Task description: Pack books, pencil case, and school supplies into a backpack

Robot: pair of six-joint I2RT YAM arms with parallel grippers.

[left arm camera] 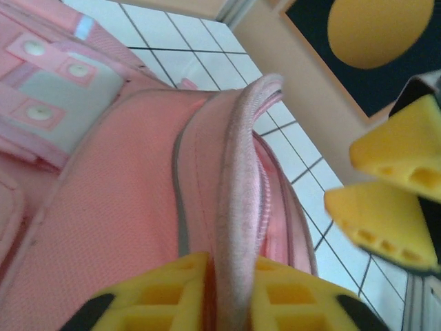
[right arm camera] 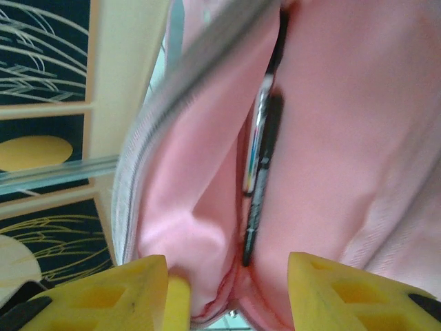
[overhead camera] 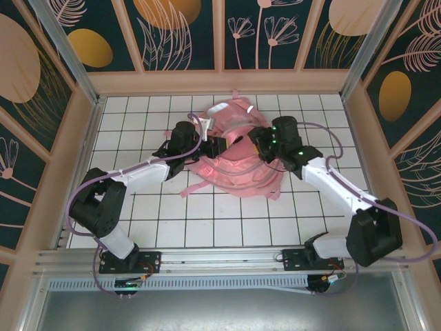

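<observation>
The pink backpack (overhead camera: 234,162) lies in the middle of the tiled table, its mouth facing up. My left gripper (overhead camera: 219,146) is shut on the zipper rim (left arm camera: 241,172) of the backpack's mouth, and the rim runs up from between its yellow fingers (left arm camera: 165,296). My right gripper (overhead camera: 256,142) is open at the mouth, its fingers (right arm camera: 331,289) partly spread over the pink lining (right arm camera: 186,207). Two slim pens (right arm camera: 258,186) of the school supplies lie inside against a fold. The right gripper's yellow fingertips (left arm camera: 386,221) also show beside the rim. The books and the pencil case are hidden.
The white tiled table (overhead camera: 151,214) is boxed in on three sides by tall wood-framed walls (overhead camera: 220,81) with metal corner posts (overhead camera: 65,48). A loose pink strap (overhead camera: 186,192) trails from the backpack toward the front. Both arms reach in from the near edge.
</observation>
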